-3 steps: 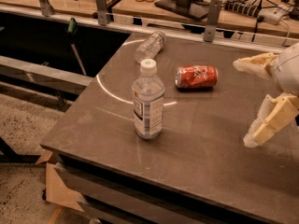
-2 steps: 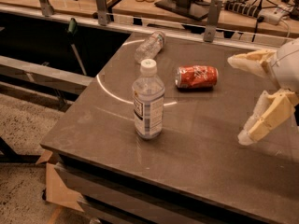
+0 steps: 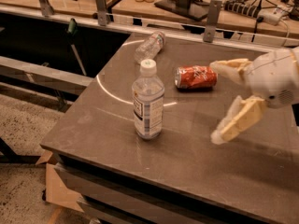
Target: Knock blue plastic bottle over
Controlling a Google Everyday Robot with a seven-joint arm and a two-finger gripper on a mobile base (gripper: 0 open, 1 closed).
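The counter point(image 3: 140, 171) is overhung at its right edge by the gripper point(image 3: 214, 101), fingers spread and empty, well apart from the blue plastic bottle point(image 3: 148, 101) stood upright toward the left edge, with the soda can point(image 3: 196, 77) laid mid-counter.

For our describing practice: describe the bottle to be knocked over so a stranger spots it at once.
On the dark table, left of the open gripper, stands the blue plastic bottle. Unlike the lying clear bottle and soda can, it is upright, labelled, white-capped.
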